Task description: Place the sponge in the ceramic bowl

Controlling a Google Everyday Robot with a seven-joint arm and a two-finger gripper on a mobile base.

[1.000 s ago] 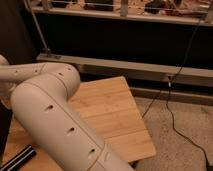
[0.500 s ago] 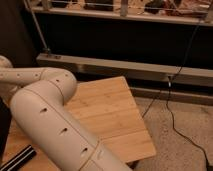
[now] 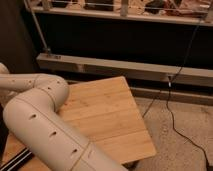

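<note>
The arm (image 3: 47, 127) lay across the wooden table (image 3: 112, 112), the gripper was out of view so its grip could not be told, and neither sponge nor bowl was visible, so task progress could not be judged.

My thick cream-white plastic arm (image 3: 47, 127) bends across the lower left, over the pale rectangular wooden-plank tabletop (image 3: 107, 112). Beyond the tabletop's far edge runs a long grey metal rail (image 3: 125, 67). Speckled grey floor (image 3: 185, 140) lies to the right. My gripper sits outside this view.
</note>
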